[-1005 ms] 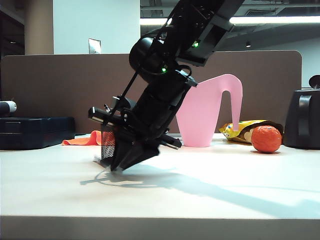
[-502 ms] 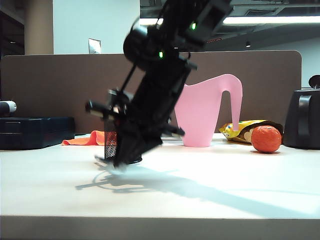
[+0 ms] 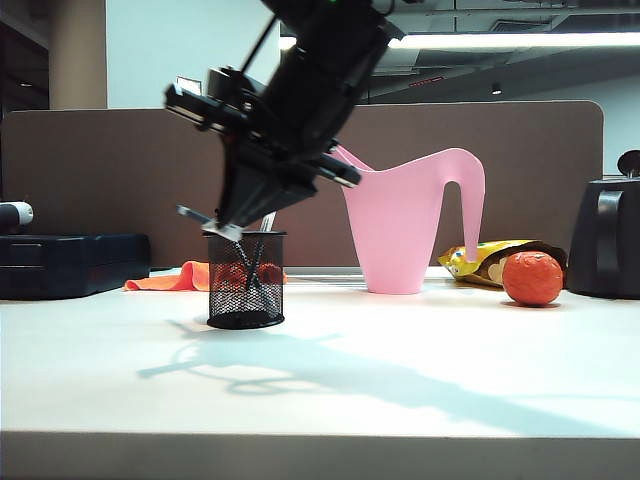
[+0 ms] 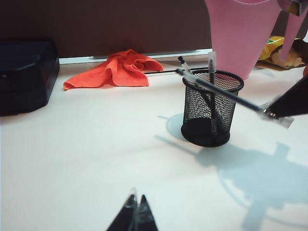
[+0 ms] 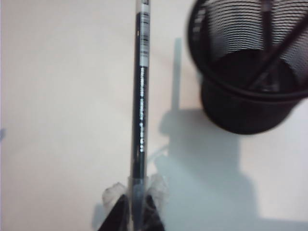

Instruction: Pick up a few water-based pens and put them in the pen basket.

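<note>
**A:** What is the right gripper doing?

**B:** Its jaws are pinched together on one end of a water-based pen. In the right wrist view the dark barrel with white print runs straight out from the fingertips, over bare table. In the exterior view the same gripper hangs in the upper left of the frame, tilted down and to the left, with its tip just above the rim of the pen basket.

**A:** And the basket?

**B:** It stands upright on the white table, left of centre in the exterior view. In the left wrist view the held pen crosses over the basket's mouth, slanting from the gripper at the right edge towards the centre of the frame. I cannot tell whether the pen touches the rim.

**A:** Anything already in the basket?

**B:** Two more pens lean inside it, their tops sticking above the rim.

**A:** The left gripper?

**B:** Only its two dark fingertips show, at the bottom centre of the left wrist view; the left gripper has its tips pressed together, holding nothing, well apart from the basket.

**A:** What else is around?

**B:** A pink watering can behind the basket towards the right, an orange cloth at the back of the table in the upper left, a black case at the far left, and an orange ball beside a yellow snack bag on the right.
</note>
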Available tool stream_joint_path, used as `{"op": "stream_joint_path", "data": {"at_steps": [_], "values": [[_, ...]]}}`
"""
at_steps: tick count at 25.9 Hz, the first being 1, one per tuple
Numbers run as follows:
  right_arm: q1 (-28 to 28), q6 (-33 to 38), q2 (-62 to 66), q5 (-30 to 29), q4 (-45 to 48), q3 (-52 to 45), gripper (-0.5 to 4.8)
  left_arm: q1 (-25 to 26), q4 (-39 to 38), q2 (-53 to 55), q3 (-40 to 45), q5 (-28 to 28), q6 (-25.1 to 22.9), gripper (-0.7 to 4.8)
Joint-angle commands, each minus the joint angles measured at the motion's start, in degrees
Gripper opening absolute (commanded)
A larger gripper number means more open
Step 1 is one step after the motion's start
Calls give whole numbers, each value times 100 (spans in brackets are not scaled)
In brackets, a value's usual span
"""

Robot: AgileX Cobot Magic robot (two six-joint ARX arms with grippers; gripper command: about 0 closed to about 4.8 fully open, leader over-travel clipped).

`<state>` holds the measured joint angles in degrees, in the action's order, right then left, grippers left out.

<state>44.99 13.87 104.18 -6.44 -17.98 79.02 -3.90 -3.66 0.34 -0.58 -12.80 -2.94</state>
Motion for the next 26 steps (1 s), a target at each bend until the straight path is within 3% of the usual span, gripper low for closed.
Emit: {"op": "stream_joint_path", "data": {"at_steps": [1,5,15,26], "values": [[-164,28,-223,11,-426,24,-9,2,76,4,-13,-7,17,-4],[-468,-52,-424,-13,-522,96,-9,2,76,4,-13,-9,17,-4],[-741,-79,155,-138,2090,107,-9,4,76,4,-13,-7,17,-4],[-837,-87,1029,-90,2983,122,-9,4,76,2,-13,-7,17,-4]]}}
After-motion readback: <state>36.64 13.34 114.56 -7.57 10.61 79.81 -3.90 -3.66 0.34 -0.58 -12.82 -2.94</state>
